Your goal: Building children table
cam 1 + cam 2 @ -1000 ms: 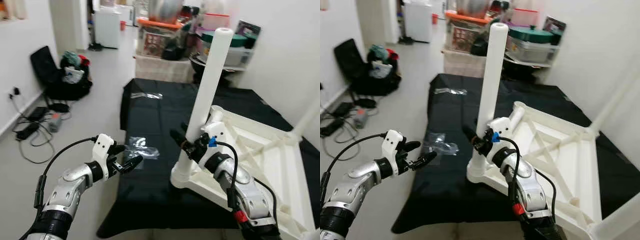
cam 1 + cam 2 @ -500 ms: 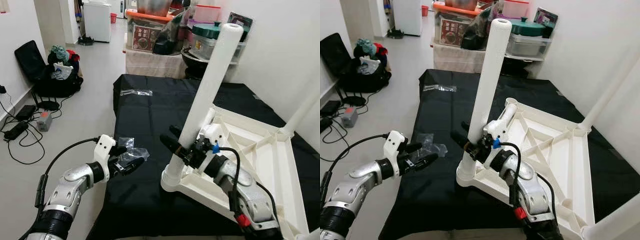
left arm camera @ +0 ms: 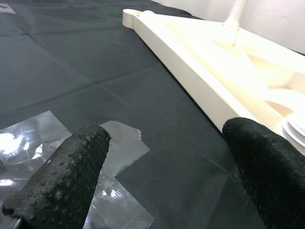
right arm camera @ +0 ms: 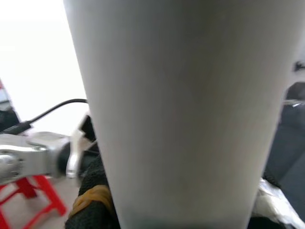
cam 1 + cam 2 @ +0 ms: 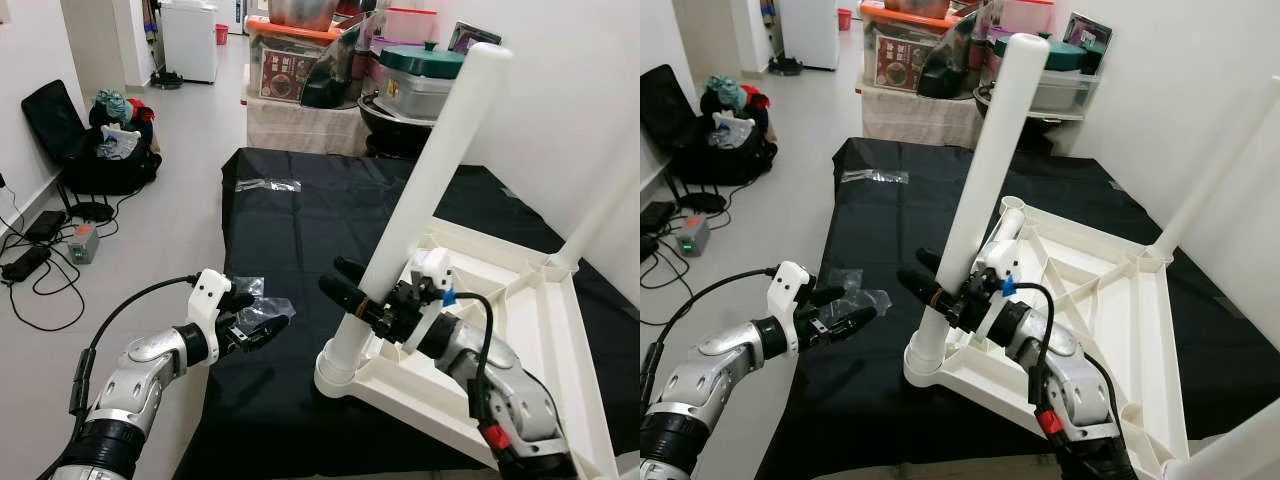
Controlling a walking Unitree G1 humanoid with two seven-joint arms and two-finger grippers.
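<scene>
A black cloth [image 5: 300,215] covers a table [image 5: 175,200] in the middle of the room. Two clear plastic bags lie on it — one [image 5: 268,185] near the far edge, another [image 5: 262,304] crumpled at the near left. At the left wall, a black bag [image 5: 110,150] stuffed with clothes sits beside cables [image 5: 35,270]. Beyond the cloth are storage boxes [image 5: 290,75], a green-lidded pot [image 5: 420,75] — and a white appliance [image 5: 188,40].
</scene>
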